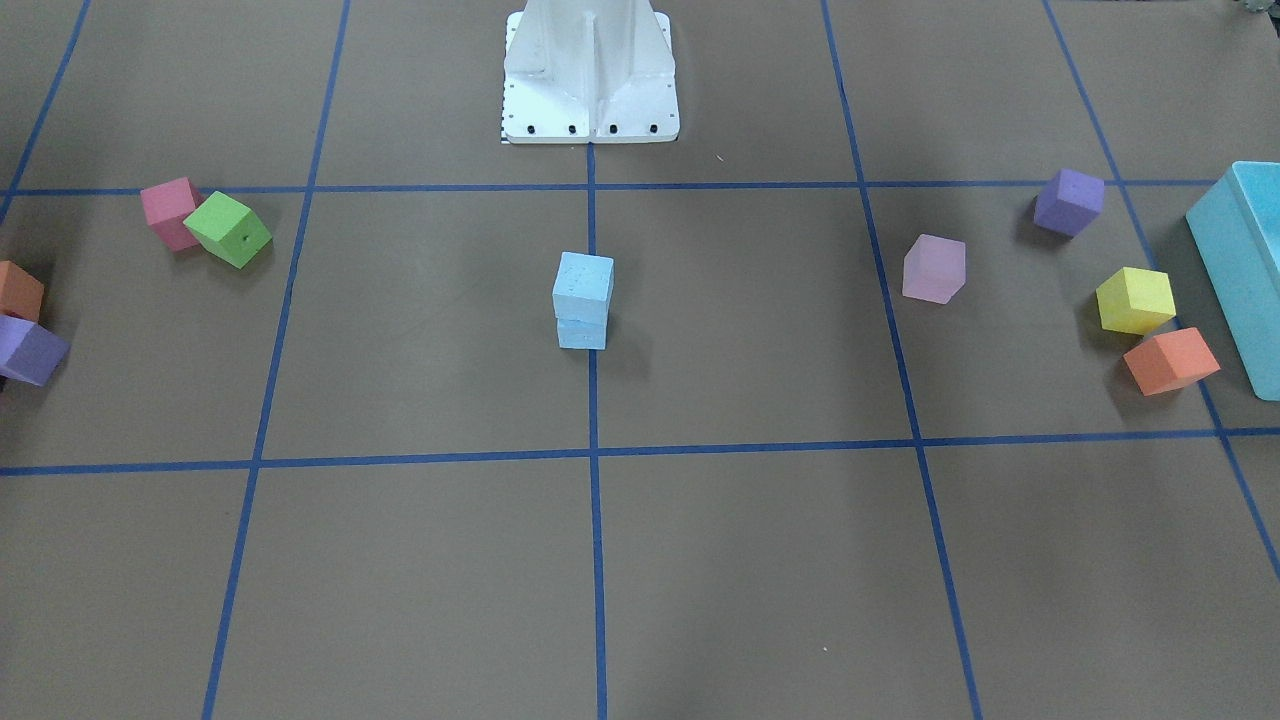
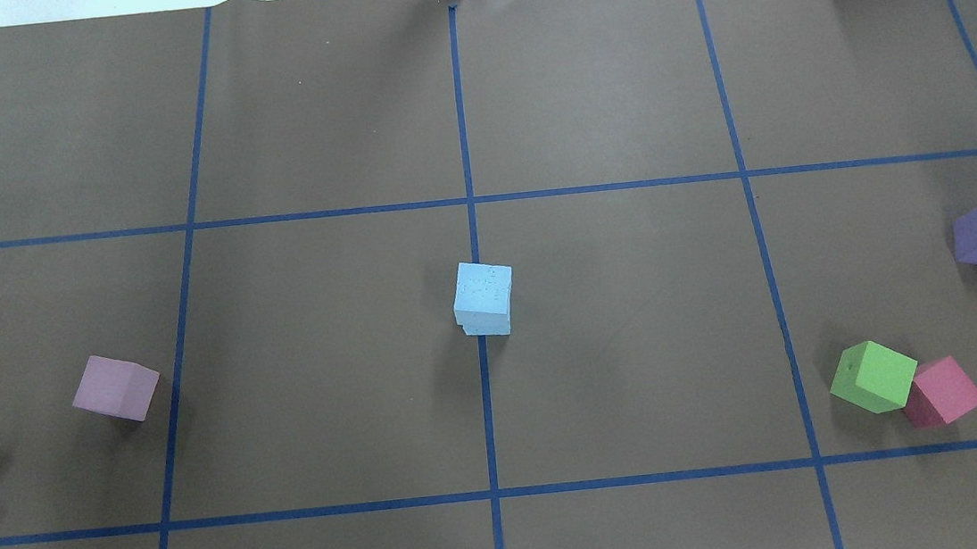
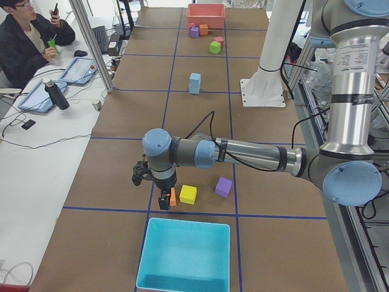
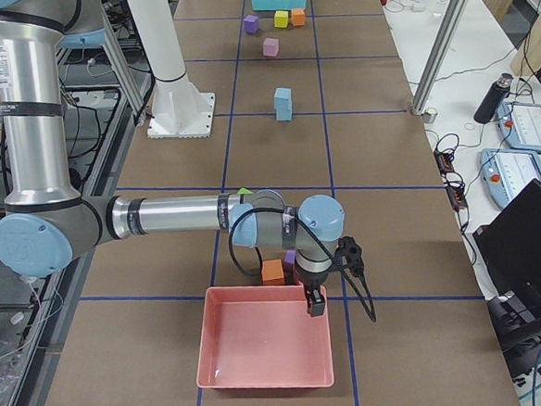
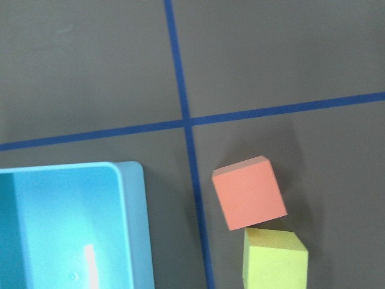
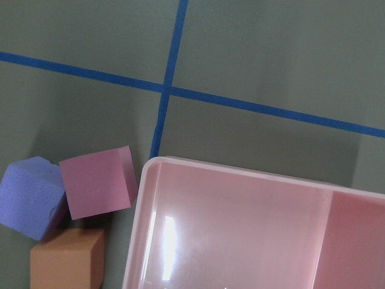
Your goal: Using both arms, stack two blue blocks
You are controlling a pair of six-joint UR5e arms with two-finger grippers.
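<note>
Looking across from the front-facing camera, I see the two blue blocks (image 1: pixel 583 300) stacked at mid-table on the centre tape line. Both are pale sky-blue foam, the upper one is twisted slightly off the lower, and its top face is pitted. From overhead, the blue blocks (image 2: pixel 484 297) read as one square with a sliver of the lower cube's side beneath.

From the left end, they stand far up the table, well apart from the left gripper (image 3: pixel 163 202). It hangs by an orange cube (image 3: pixel 173 196) near the turquoise box (image 3: pixel 182 255). I cannot tell whether its fingers are parted or closed.

From the right end, the right gripper (image 4: pixel 313 302) hangs over the pink tray (image 4: pixel 252 339) rim, and again I cannot tell its state.

My left wrist camera shows the orange cube touching a yellow cube (image 5: pixel 275 259). My right wrist camera shows the tray corner beside a pink cube (image 6: pixel 30 195).
</note>
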